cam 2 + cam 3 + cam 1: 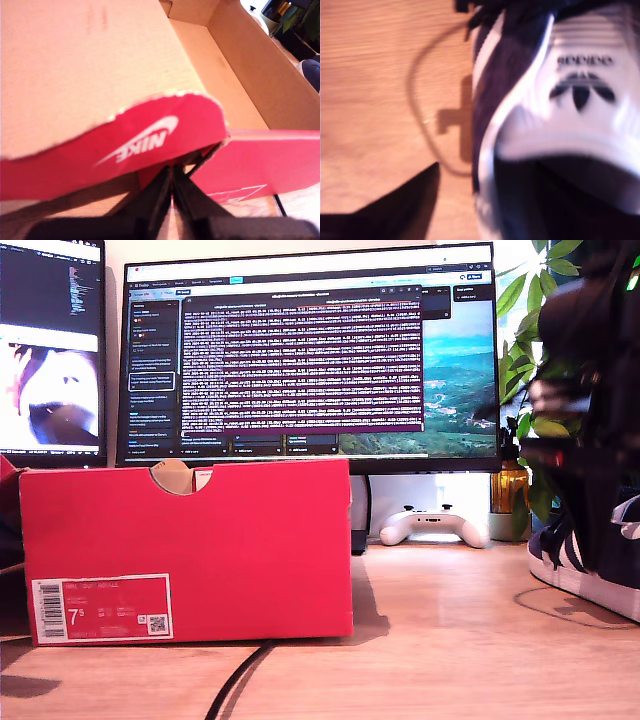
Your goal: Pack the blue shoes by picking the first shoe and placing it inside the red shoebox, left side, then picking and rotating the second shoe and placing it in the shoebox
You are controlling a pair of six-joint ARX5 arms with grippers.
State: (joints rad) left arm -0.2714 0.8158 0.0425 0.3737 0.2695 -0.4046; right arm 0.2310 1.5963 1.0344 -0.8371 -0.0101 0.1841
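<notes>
One red shoebox, one blue shoe, two monitors, one game controller.

The wooden desk carries the red shoebox, a blue shoe, a white controller and a black cable

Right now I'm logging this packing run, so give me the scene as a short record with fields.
box: red shoebox on the wooden desk, at the exterior view's left, open, inside looks empty
shoe: blue shoe on the desk at the exterior view's right
first gripper: my first gripper shut, by the box lid flap
second gripper: my second gripper over the shoe's tongue; jaw state unclear
behind: monitor, white game controller
</notes>
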